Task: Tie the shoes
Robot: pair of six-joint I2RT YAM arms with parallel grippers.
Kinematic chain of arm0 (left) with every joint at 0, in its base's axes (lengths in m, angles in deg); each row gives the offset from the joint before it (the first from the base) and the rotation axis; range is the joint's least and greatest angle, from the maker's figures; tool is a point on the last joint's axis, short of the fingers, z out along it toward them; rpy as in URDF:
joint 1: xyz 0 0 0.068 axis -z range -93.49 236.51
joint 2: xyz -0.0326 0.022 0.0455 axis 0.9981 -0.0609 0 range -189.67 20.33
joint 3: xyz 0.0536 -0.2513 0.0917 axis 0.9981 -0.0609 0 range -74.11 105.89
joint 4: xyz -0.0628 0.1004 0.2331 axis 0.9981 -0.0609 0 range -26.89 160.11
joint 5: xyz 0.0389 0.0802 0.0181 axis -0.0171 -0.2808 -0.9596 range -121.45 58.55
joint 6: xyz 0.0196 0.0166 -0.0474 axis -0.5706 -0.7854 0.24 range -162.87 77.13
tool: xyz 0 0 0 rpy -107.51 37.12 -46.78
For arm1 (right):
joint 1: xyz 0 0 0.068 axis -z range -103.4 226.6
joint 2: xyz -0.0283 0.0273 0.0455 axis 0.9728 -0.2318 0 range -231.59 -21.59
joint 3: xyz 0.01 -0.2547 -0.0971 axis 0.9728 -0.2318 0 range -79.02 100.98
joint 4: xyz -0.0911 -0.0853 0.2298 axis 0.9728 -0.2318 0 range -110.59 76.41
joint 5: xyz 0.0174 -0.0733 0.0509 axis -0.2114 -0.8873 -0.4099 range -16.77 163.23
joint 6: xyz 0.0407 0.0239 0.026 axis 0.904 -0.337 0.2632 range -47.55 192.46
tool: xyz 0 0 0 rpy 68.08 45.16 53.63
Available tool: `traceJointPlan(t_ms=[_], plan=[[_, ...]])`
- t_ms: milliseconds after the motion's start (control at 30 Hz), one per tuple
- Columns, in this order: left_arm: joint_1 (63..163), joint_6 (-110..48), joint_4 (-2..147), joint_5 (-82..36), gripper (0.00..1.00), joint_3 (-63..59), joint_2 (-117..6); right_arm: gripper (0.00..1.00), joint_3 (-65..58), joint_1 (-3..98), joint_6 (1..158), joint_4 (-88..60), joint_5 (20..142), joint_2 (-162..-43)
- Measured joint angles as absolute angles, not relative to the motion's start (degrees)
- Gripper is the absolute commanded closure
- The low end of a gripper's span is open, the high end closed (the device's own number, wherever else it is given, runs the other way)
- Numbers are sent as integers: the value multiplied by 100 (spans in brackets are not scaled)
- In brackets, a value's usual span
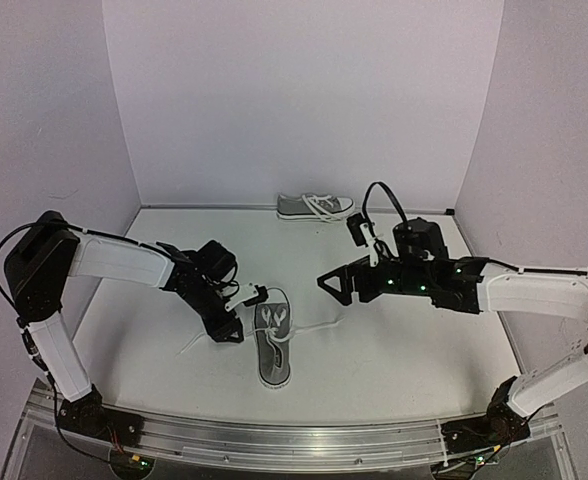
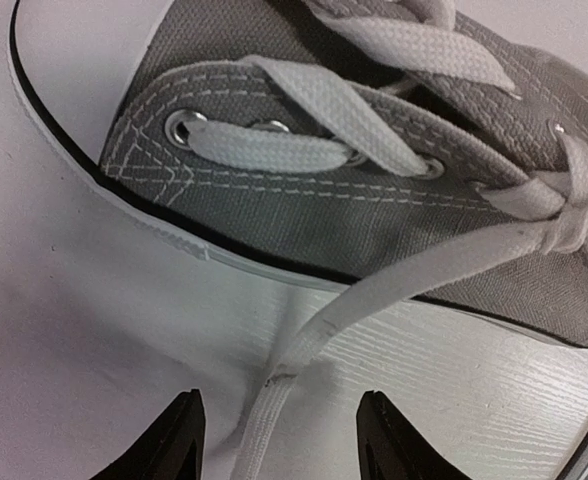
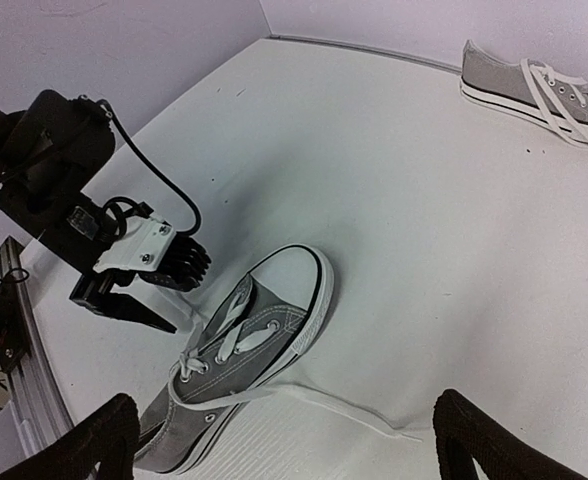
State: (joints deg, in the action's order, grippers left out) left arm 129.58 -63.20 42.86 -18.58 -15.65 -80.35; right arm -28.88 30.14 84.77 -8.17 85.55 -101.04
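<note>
One grey shoe [image 1: 274, 345] with white laces lies at the table's centre, toe pointing to the back wall; it also shows in the left wrist view [image 2: 374, 200] and the right wrist view [image 3: 244, 350]. Its left lace [image 2: 264, 420] trails over the table between the fingers of my left gripper [image 2: 279, 445], which stand apart and do not touch it. That left gripper [image 1: 232, 332] sits low at the shoe's left side. My right gripper [image 1: 332, 285] hovers wide open to the shoe's right, empty [image 3: 289, 450]. The right lace [image 3: 374, 410] lies loose on the table. The second shoe [image 1: 316, 207] rests by the back wall.
White walls close in the table on the left, back and right. A metal rail [image 1: 274, 435] runs along the near edge. The left arm's wrist and cable [image 3: 74, 200] stand to the left of the near shoe.
</note>
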Motion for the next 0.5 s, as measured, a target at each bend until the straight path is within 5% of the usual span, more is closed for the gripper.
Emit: traceJointPlan(t_ms=[400, 500], plan=[[12980, -6580, 4571, -1863, 55, -1572, -8264, 2, -3012, 3022, 8665, -614, 8403, -9733], [13017, -6671, 4570, -1880, 65, -1521, -8349, 2, -3043, 3025, 8682, -606, 8341, -9727]])
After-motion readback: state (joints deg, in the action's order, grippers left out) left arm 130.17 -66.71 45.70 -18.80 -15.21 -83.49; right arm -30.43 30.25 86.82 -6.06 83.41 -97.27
